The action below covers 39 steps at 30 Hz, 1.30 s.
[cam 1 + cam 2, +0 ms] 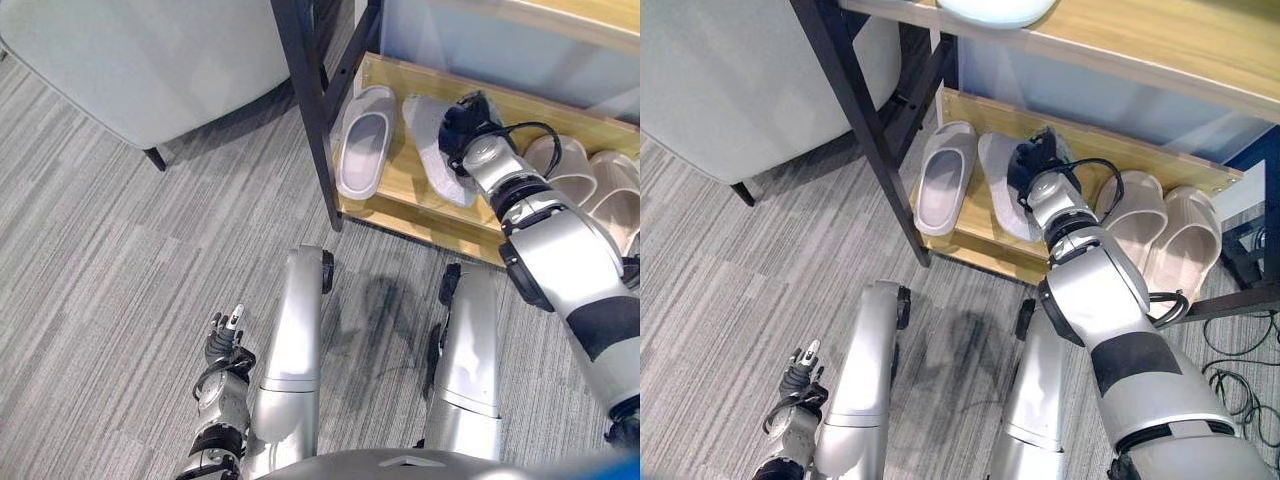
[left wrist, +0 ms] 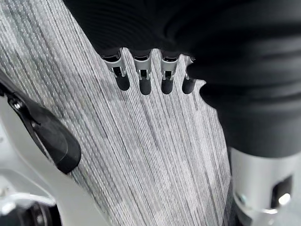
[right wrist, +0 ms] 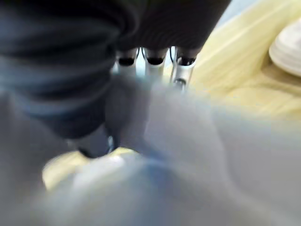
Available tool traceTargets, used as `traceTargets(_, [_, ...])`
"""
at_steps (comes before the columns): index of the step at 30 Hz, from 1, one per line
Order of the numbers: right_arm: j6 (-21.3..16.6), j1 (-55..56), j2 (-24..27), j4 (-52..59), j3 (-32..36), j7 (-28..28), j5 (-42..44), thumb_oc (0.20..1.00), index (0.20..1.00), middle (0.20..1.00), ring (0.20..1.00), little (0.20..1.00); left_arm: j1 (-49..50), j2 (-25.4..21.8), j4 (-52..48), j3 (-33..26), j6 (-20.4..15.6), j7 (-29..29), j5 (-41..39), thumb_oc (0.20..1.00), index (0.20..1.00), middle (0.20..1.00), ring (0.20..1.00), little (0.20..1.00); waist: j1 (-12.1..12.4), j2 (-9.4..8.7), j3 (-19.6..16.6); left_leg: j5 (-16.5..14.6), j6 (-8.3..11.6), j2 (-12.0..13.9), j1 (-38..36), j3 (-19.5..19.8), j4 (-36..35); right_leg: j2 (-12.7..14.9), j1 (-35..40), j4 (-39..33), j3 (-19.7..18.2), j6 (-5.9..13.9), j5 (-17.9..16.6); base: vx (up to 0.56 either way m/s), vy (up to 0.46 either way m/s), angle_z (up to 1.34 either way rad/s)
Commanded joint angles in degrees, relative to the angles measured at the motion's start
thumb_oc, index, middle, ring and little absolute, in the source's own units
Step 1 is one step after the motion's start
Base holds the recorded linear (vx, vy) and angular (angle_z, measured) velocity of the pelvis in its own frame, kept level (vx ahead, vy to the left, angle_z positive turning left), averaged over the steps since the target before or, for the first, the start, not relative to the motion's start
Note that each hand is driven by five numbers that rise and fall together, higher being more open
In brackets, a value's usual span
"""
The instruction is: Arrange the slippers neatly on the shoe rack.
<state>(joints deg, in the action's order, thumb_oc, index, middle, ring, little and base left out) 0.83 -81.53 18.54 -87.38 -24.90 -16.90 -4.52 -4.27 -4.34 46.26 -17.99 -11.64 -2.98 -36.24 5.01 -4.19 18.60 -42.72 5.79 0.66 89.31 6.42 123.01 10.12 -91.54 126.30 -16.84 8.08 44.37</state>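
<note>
Two grey slippers (image 1: 366, 143) (image 1: 434, 150) lie on the wooden shoe rack's (image 1: 392, 205) bottom shelf at upper centre; two beige slippers (image 1: 1137, 230) (image 1: 1187, 244) lie at right; one grey chair (image 1: 140, 60) stands upper left.

Silver-grey right arm (image 1: 1110, 300) with black bands at its joints, dark ribbed cover over the wrist of the right hand (image 1: 1033, 160), left hand (image 2: 146, 70) with silver, dark-tipped fingers (image 2: 143, 82) below a black ribbed cover.

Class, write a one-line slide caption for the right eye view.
Right hand on a pale grey foam slipper on the wooden shoe rack shelf.
</note>
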Motion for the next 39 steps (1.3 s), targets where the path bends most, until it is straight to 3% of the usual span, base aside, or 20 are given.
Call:
traceTargets(1, [-2.6,-11.0,2.9,-2.0,-1.6,-1.5,2.7,1.0,1.0,1.0,1.0,1.0,1.4,1.3,-3.5,3.7,-2.3,-1.9,4.2,1.0,1.0,1.0,1.0,1.0,1.1,0.28,1.7,-4.9,-4.99,1.1,0.6,0.3,5.9,0.7,4.5,1.0,-3.1,-7.44,-7.9,0.0,0.044,0.0])
traceTargets(9, [-2.7,-10.6,3.2,-1.8,1.7,-0.9,5.3,1.0,1.0,1.0,1.0,1.0,1.6,1.2,-2.8,6.8,-3.1,-4.9,7.5,1.0,1.0,1.0,1.0,1.0,0.8,0.55,1.8,-5.1,-4.98,1.3,0.6,0.2,6.3,0.6,4.2,1.8,-3.0,-7.89,-8.0,0.0,0.004,0.0])
traceTargets(16, [-5.1,-8.3,2.6,4.4,9.3,-2.1,11.0,1.0,1.0,1.0,1.0,1.0,0.4,-0.2,-0.1,9.3,-3.8,-5.1,10.3,1.0,1.0,1.0,1.0,1.0,-0.4,0.72,2.0,-5.0,-4.98,2.0,0.6,0.1,6.3,0.1,4.1,2.5,-3.0,-8.29,-8.1,-0.01,-0.001,0.0])
traceTargets(26, [-4.1,1.7,1.7,23.3,12.2,2.7,13.8,1.0,1.0,1.0,1.0,1.0,-2.3,-1.5,5.2,9.1,-3.8,-5.4,9.9,1.0,1.0,1.0,1.0,1.0,-3.7,1.62,3.1,-4.9,-4.93,2.7,0.6,0.1,6.2,-1.1,4.3,2.2,-2.7,-8.56,-8.8,-0.02,-0.013,-0.05])
traceTargets(39, [-2.0,13.3,-0.9,42.7,15.4,3.3,11.5,1.0,1.0,1.0,1.0,1.0,-4.1,-1.7,6.8,11.4,-5.3,-8.1,13.2,1.0,1.0,1.0,1.0,1.0,-5.0,1.85,3.8,-4.5,-5.02,2.7,0.6,0.3,6.6,-2.1,4.2,2.7,-2.5,-8.36,-9.0,-0.01,-0.027,-0.02])
